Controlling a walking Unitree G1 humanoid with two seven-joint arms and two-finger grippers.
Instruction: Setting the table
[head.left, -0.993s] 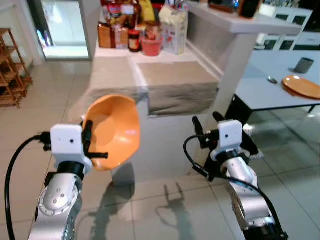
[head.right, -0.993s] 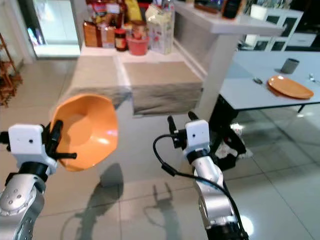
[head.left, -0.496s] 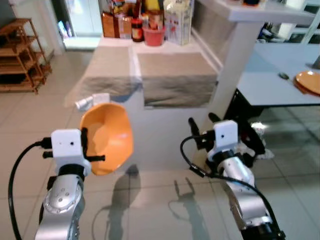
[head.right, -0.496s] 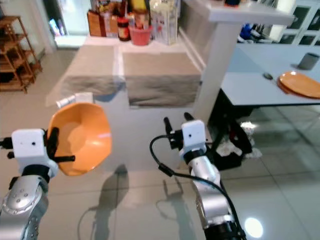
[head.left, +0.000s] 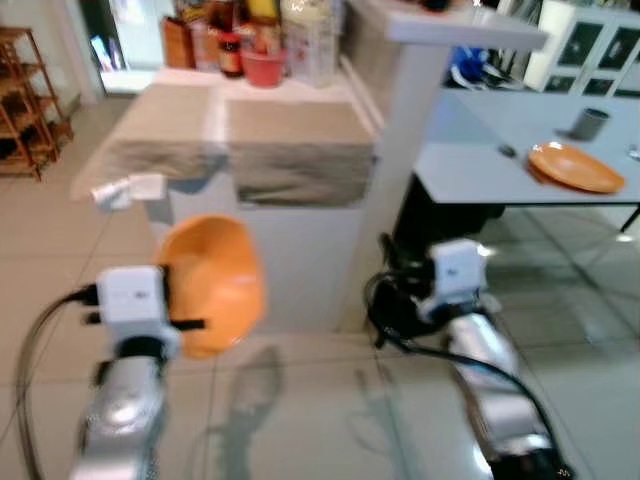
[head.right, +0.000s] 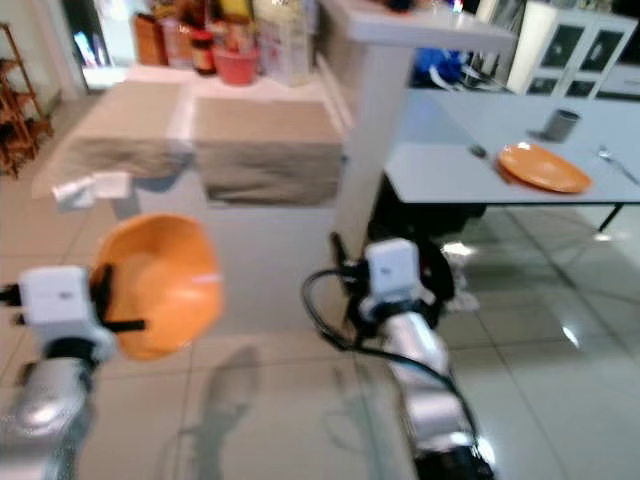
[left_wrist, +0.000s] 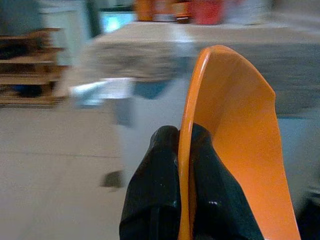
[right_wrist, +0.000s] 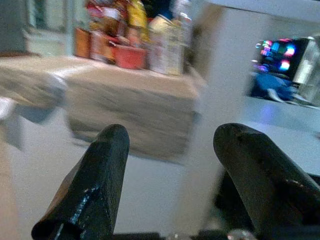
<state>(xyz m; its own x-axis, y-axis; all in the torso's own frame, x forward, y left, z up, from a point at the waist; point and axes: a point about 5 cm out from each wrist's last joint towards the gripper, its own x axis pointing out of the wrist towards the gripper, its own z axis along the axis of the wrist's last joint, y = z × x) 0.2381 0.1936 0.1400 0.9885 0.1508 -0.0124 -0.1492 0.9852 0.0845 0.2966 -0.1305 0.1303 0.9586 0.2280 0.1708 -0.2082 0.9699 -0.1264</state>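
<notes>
Orange bowl (head.left: 212, 282) rides pinched by its rim in the left gripper (left_wrist: 180, 165), close in. The right gripper (right_wrist: 170, 175) stands spread, empty. Farther off to the robot's right waits the table (head.left: 480, 170) with its orange plate (head.left: 575, 166).

Ahead of our left pincer (head.left: 170, 300) stands a white bench (head.left: 300, 270) draped with two grey-brown mats (head.left: 290, 150); at its far end we see a red pot (head.left: 263, 68), jars and a carton (head.left: 308, 40) crowded together. Off beyond our right pincer (head.left: 395, 275) a pale grey bench (head.left: 470, 170) carries an orange plate (head.left: 574, 167), a grey cup (head.left: 590, 123) and a spoon (head.left: 508, 151). Below both pincers lies glossy tiled floor (head.left: 300, 420).
</notes>
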